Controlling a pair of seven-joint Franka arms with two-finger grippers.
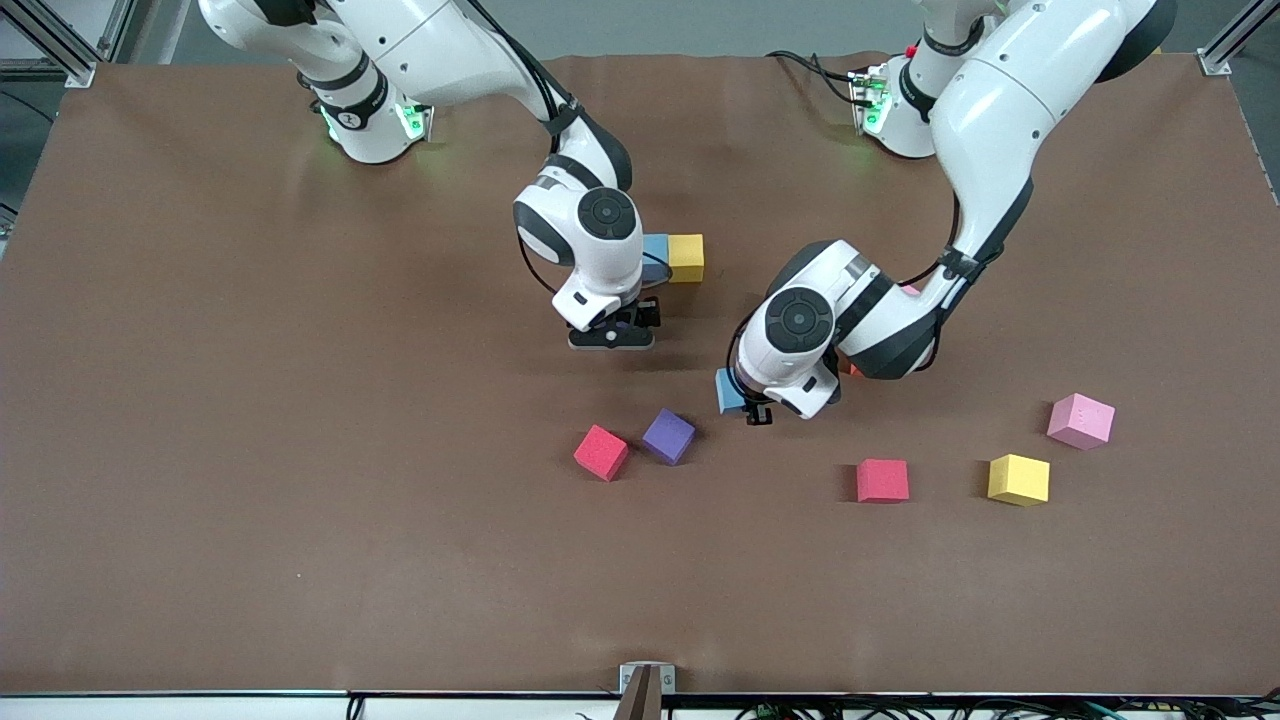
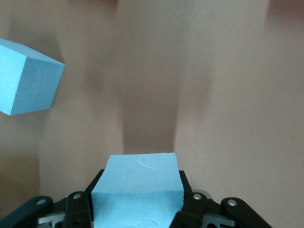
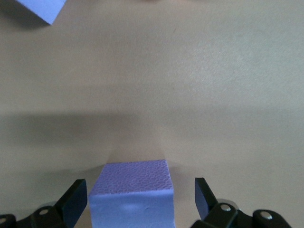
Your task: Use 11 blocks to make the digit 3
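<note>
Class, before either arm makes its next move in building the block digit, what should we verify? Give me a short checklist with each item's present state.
1. Right gripper open around the purple block, fingers apart from its sides: ok.
2. Left gripper shut on a light blue block: ok.
3. That purple block resting on the table: ok.
4. Yellow block and light blue block touching, starting the figure: ok.
5. Digit finished: not ok; red, purple, red, yellow and pink blocks lie loose.
</note>
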